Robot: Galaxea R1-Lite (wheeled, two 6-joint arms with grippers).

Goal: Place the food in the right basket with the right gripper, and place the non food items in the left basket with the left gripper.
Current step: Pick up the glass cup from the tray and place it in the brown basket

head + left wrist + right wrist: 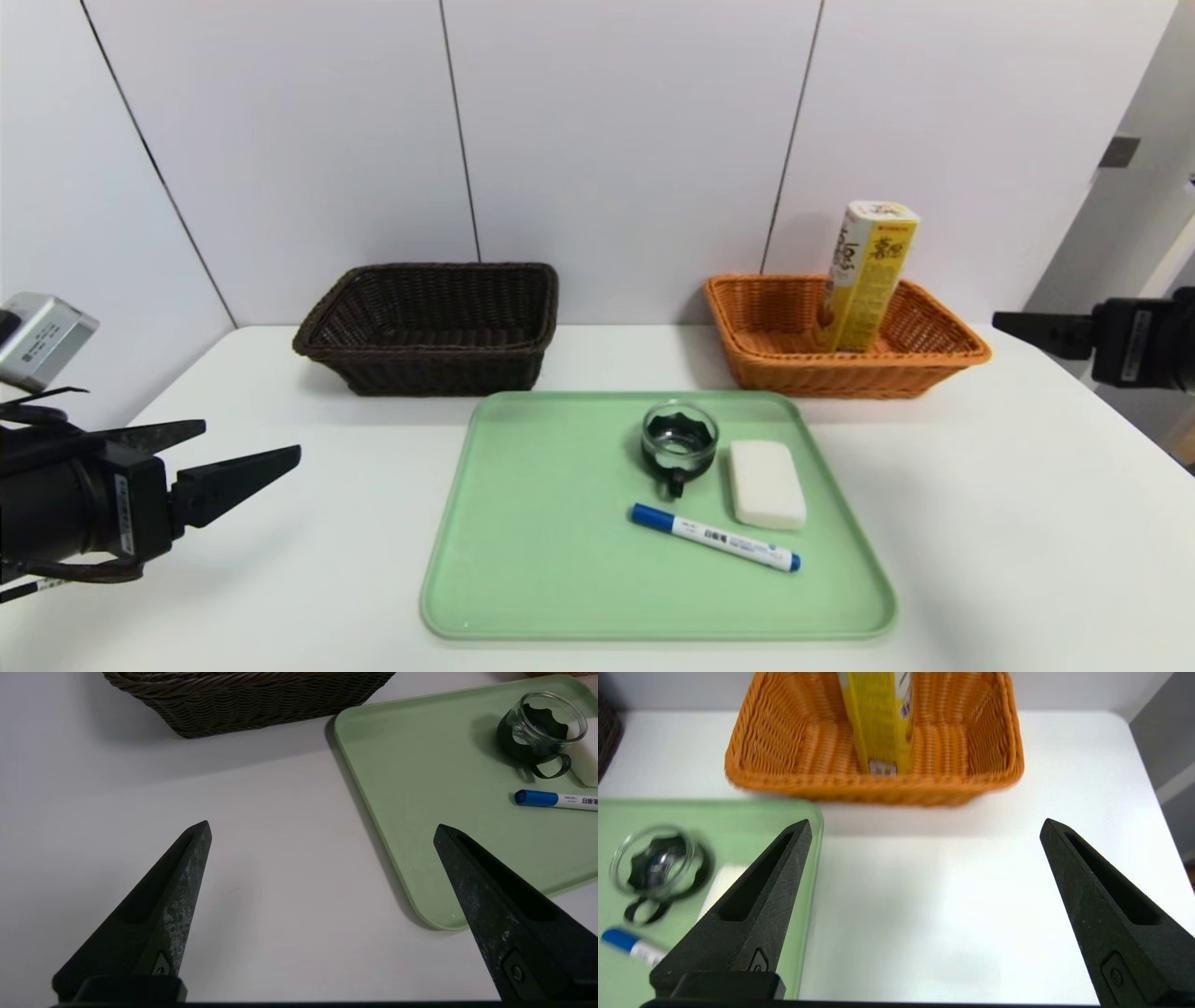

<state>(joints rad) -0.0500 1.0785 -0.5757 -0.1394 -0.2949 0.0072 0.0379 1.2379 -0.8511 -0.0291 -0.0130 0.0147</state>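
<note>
The tall yellow snack box (864, 278) (880, 723) stands upright inside the orange basket (766, 364) (873, 788) at the back right. The dark brown basket (429, 327) (243, 704) sits at the back left with nothing showing in it. On the green tray (541, 532) (420, 812) lie the glass cup (680, 439) (542, 728) (656, 868), the white block (766, 483) and the blue-capped marker (714, 537) (556, 799) (630, 947). My left gripper (250, 443) (322, 828) hangs open and empty left of the tray. My right gripper (926, 826) is open and empty at the table's right edge, back from the orange basket.
A white wall rises right behind both baskets. Bare white table (980, 523) lies on both sides of the tray, and its right edge runs close to my right arm (1120, 341).
</note>
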